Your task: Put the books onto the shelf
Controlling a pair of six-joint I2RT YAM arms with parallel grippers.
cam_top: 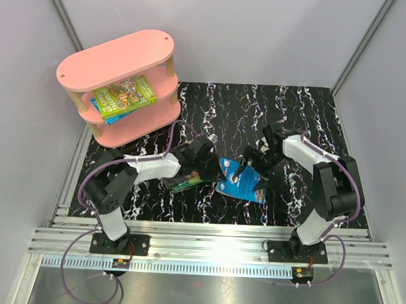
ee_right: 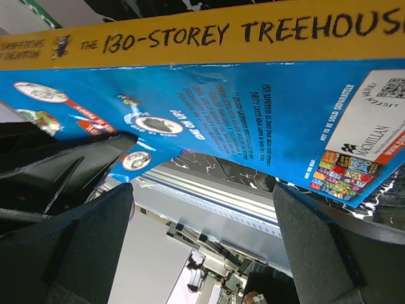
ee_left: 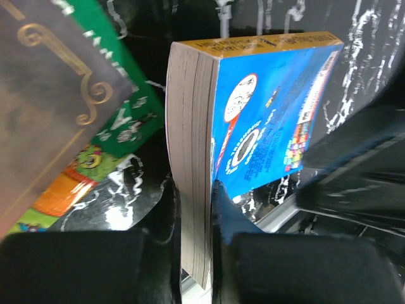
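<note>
- Left tool [ee_left: 195, 190] is clenched on the page edge of the blue book [ee_left: 266, 120]; the book's bottom is cut off, and I can't tell if it clears the bench [cam_top: 292, 115].
- Right tool [ee_right: 202, 196] is spread wide at the same book; contact unclear.
- Brown book [ee_left: 44, 114] lies on the green book [ee_left: 120, 136], both cropped and mostly hidden under the left arm from above.
- Two shelved books [cam_top: 124, 96] sit on the middle tier of the shelf [cam_top: 119, 57].

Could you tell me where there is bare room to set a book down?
The shelf's top board is bare; the mat is free along its far edge. Crowded: two books lie on the middle tier, and the blue book sits between left hand and right hand.
</note>
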